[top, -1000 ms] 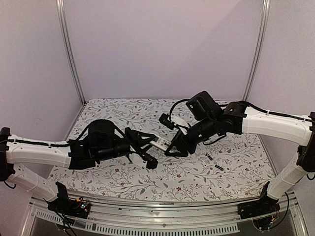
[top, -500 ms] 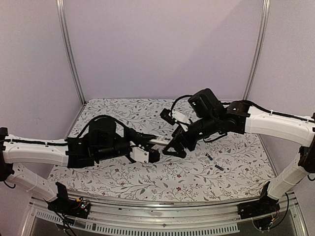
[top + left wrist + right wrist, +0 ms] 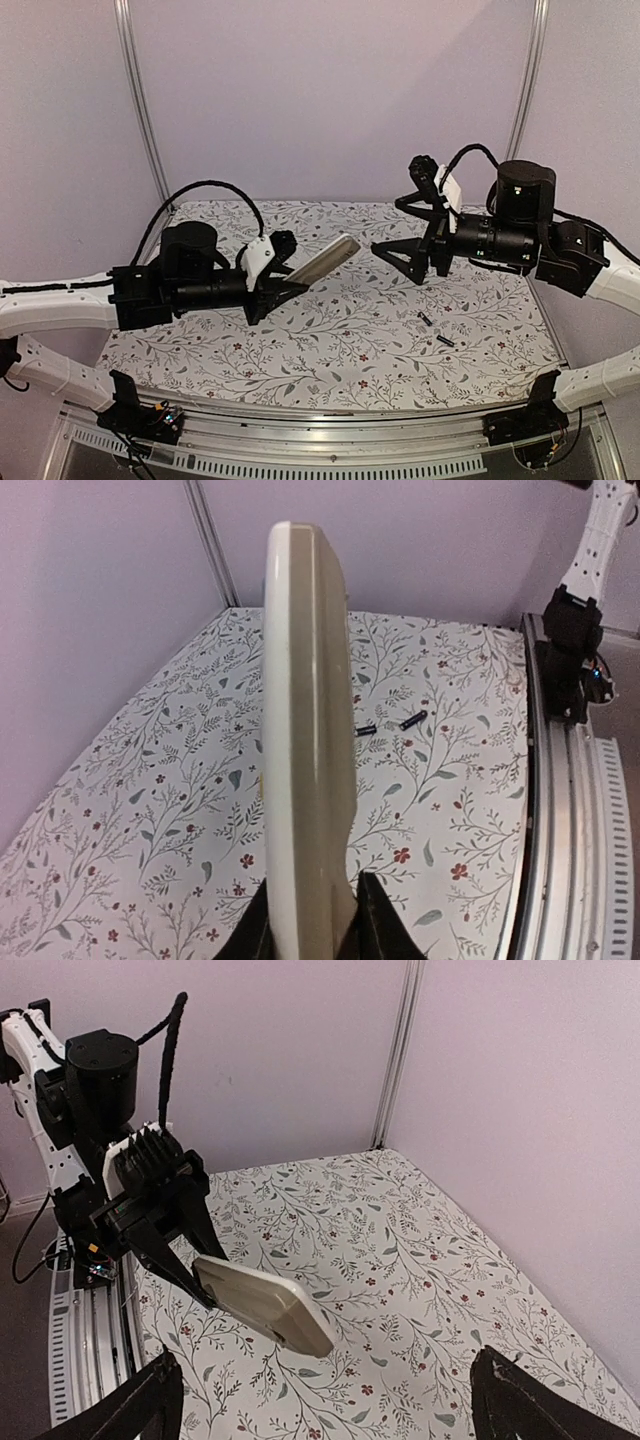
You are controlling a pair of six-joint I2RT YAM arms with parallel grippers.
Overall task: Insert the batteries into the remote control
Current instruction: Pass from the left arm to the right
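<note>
Black two-finger left gripper: it is clamping shut on the lower end of the remote and carrying it well above the table, on the left half of the scene.

Slim white rectangular remote control with a grey-tan underside: it is riding in the left jaws, clear of the cloth, with its long axis running from the grip up and toward the right arm, its free end tilted high. In the right wrist view it is showing a broad grey-tan face to the other arm. Whether the battery bay is lying exposed on that face cannot be told.

Black two-finger right gripper: it is hanging in the air, right of centre, with the jaws spread wide and nothing between them. It is facing the remote across a gap, well apart from it.

Two thin dark cylindrical batteries, one and the other: they are lying flat on the floral-printed table cover on the right half, near each other but not touching. Both are sitting below the right gripper and toward the near right edge, each long axis slanting across the table rather than square to its edge.

Judgement: the right arm is standing much the nearer to the batteries and is free, so the pickup is falling to it, calling for a descent with the jaws set across a cylinder's length.
</note>
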